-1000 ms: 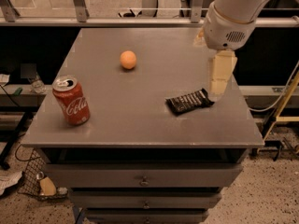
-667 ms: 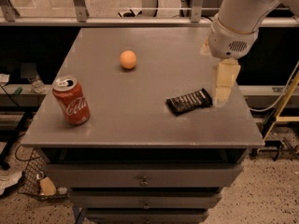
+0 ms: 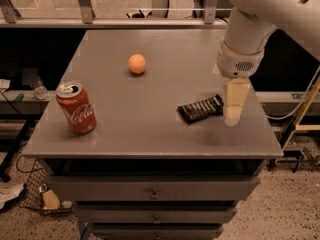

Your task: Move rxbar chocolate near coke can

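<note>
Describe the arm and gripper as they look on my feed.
The arm is glossy white, built of thick rounded segments, with a small dark slotted patch on the wrist collar. The gripper, beside the rxbar chocolate on the table, is a pale cream, boxy block. No cables show on it.

gripper (image 3: 232,115) lower (slightly), beside rxbar chocolate (image 3: 201,109)

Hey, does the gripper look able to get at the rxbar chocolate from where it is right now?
Probably yes. The gripper hangs pointing down just beside the near end of the rxbar chocolate, and nothing lies between them. The coke can and the orange ball sit well away on the bar's other side.
</note>
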Motion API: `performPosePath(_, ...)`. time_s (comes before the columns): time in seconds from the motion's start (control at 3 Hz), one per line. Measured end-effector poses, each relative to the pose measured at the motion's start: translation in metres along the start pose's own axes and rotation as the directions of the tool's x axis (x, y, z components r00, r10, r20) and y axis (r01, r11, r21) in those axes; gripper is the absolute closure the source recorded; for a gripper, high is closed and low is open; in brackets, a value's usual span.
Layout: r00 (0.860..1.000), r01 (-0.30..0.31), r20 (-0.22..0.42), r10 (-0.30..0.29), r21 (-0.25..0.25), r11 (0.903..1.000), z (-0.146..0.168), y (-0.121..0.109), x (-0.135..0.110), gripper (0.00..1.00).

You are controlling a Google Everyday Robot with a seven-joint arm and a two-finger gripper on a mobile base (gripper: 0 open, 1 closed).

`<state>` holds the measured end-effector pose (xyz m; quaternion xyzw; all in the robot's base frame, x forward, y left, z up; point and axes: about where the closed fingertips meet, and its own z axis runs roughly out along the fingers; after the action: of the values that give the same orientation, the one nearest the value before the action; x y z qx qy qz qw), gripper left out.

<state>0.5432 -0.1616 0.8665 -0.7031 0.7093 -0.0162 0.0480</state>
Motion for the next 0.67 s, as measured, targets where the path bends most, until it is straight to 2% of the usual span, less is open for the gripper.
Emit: performPosePath(0.67,0.999,-0.001,-0.048,-0.001,-0.054,0.9985,0.03,0.003,0.0,0.0)
